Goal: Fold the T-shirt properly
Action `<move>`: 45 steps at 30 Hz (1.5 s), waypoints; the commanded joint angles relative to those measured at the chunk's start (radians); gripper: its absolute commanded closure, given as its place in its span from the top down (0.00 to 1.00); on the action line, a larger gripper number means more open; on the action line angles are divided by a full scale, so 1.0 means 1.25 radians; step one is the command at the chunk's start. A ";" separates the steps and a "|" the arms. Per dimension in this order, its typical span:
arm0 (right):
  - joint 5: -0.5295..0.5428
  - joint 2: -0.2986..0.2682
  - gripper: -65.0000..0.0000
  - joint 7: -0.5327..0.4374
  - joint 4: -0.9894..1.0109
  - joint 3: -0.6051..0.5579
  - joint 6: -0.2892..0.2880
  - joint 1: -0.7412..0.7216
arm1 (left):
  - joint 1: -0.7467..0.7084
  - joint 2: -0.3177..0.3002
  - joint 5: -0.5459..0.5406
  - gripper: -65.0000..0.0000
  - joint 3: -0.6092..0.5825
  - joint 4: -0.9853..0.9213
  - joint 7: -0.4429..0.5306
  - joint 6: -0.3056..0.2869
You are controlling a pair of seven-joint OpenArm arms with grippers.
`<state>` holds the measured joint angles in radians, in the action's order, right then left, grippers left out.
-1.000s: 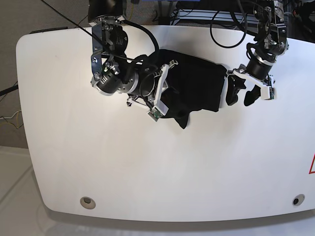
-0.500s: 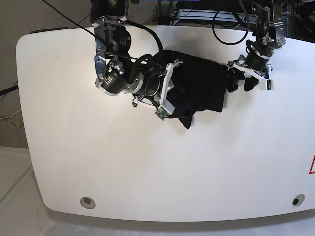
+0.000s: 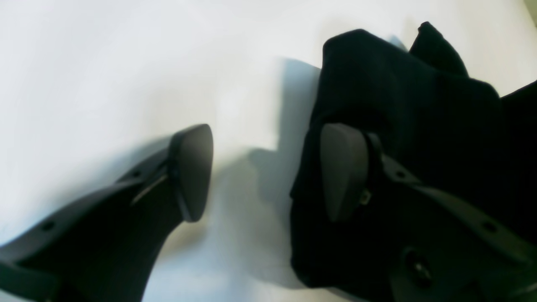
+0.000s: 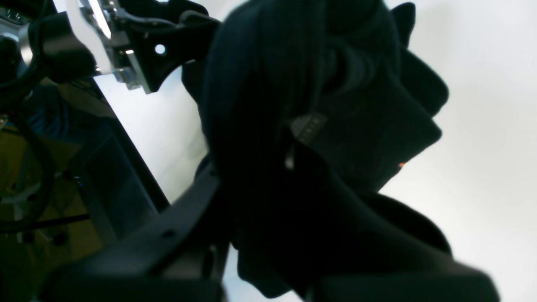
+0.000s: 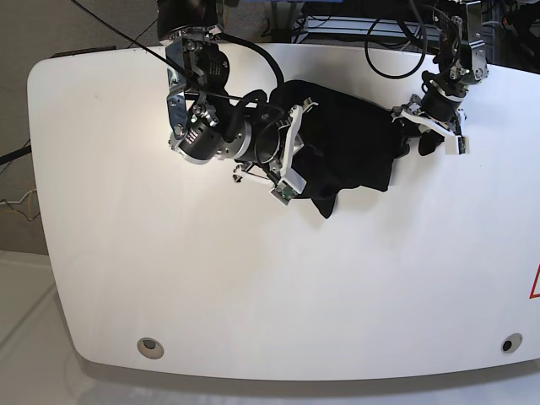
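The black T-shirt (image 5: 350, 152) lies bunched on the white table (image 5: 253, 278) at the back middle. My right gripper (image 5: 291, 156) is shut on the shirt's left part. In the right wrist view the cloth (image 4: 344, 96) fills the space between the jaws and a small orange tag (image 4: 401, 164) shows. My left gripper (image 5: 415, 141) is open at the shirt's right edge. In the left wrist view (image 3: 268, 174) one finger (image 3: 191, 172) is over bare table and the other finger (image 3: 344, 176) rests against the cloth (image 3: 402, 96).
Black cables (image 5: 396, 51) and frame parts hang behind the table's far edge. Bare tabletop stretches toward the front, with a round fitting (image 5: 150, 345) at the front left and another (image 5: 506, 344) at the front right.
My right gripper has moved slightly right with the shirt, pushing the bundle that way. My left gripper has moved down and in against the shirt's right edge, still open.
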<state>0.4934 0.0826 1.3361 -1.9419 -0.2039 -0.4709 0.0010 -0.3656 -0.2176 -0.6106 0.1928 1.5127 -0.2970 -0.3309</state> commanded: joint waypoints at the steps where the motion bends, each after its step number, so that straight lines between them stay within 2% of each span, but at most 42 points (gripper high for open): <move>1: 0.016 0.003 0.00 -0.021 -0.013 -0.001 -0.002 -0.012 | 0.000 -0.004 -0.007 0.59 0.000 0.002 0.001 -0.048; 2: 0.016 0.003 0.00 -0.021 -0.013 -0.001 -0.002 -0.012 | 0.000 -0.003 -0.007 0.59 0.000 0.002 0.001 -0.056; 5: 0.016 0.003 0.00 -0.021 -0.013 -0.001 -0.002 -0.012 | 0.000 -0.002 -0.007 0.49 -0.005 0.002 0.001 -0.080; 7: 0.016 0.003 0.00 -0.021 -0.013 -0.001 -0.002 -0.012 | 0.000 -0.002 -0.006 0.36 -0.022 0.002 0.001 -0.078; 8: 0.016 0.003 0.00 -0.021 -0.013 -0.001 -0.002 -0.012 | 0.000 -0.002 0.003 0.25 -0.033 0.002 0.001 -0.078; 10: 0.016 0.003 0.00 -0.021 -0.013 0.000 -0.002 -0.011 | 0.000 -0.001 0.028 0.10 -0.043 0.002 0.001 -0.078; 12: 0.016 0.003 0.00 -0.021 -0.013 0.000 -0.002 -0.011 | 0.000 0.010 0.053 0.00 -0.048 0.002 0.001 -0.077; 21: 0.016 0.003 0.00 -0.021 -0.013 0.002 -0.001 -0.008 | 0.000 0.075 0.192 0.01 -0.044 0.002 0.001 -0.078; 24: 0.016 0.002 0.00 -0.021 -0.013 0.002 -0.001 -0.008 | 0.000 0.089 0.214 0.01 -0.044 0.003 0.001 -0.078; 45: 0.016 0.007 0.00 -0.021 -0.013 -0.001 -0.001 -0.008 | 0.000 0.101 0.224 0.01 -0.048 0.003 0.001 -0.080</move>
<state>0.4931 0.0811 1.3361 -1.9419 -0.2028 -0.4706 0.0044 -0.3573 -0.0917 -0.3588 0.1371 1.5135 -0.2459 -0.4278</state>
